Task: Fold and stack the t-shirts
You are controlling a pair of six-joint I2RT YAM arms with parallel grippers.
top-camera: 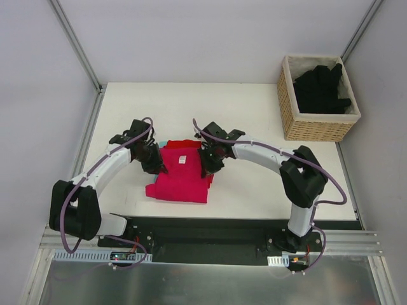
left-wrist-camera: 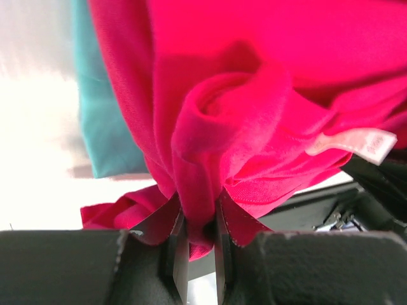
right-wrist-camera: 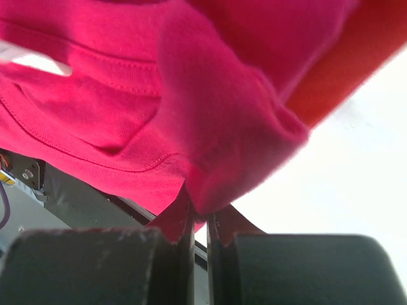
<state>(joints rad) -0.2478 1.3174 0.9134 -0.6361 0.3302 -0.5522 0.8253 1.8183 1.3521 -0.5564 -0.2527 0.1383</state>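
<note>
From above and behind the arms, a magenta-pink t-shirt (top-camera: 181,181) lies partly folded near the front edge of a white table (top-camera: 254,114), between the two arms. The left gripper (top-camera: 154,164) meets the shirt's left side and the right gripper (top-camera: 208,166) its right side, both near the collar end. A sliver of teal cloth (top-camera: 161,143) shows just beside the shirt's far left corner. A wicker basket (top-camera: 316,124) at the far right corner, well apart, holds black t-shirts (top-camera: 323,89). At the left wrist, dark fingers (left-wrist-camera: 180,254) are pinched together on a gathered bunch of the pink fabric, which hangs in loose rolls above them; the white label (left-wrist-camera: 356,143) sits to the right and the teal cloth lies behind on the left. At the right wrist, the fingers (right-wrist-camera: 181,244) are closed almost flat on a thin fold of the same shirt close to a stitched hem, with brighter red cloth (right-wrist-camera: 356,57) showing past it at the upper right. The step in hand appears to be carrying one end of the shirt over to make a fold. To do it well, both arms should likely travel together at equal height, keeping the cloth lightly taut between them. The left hold looks bunched, so it may leave a wrinkle unless the edge is laid down flat and square before release.
</note>
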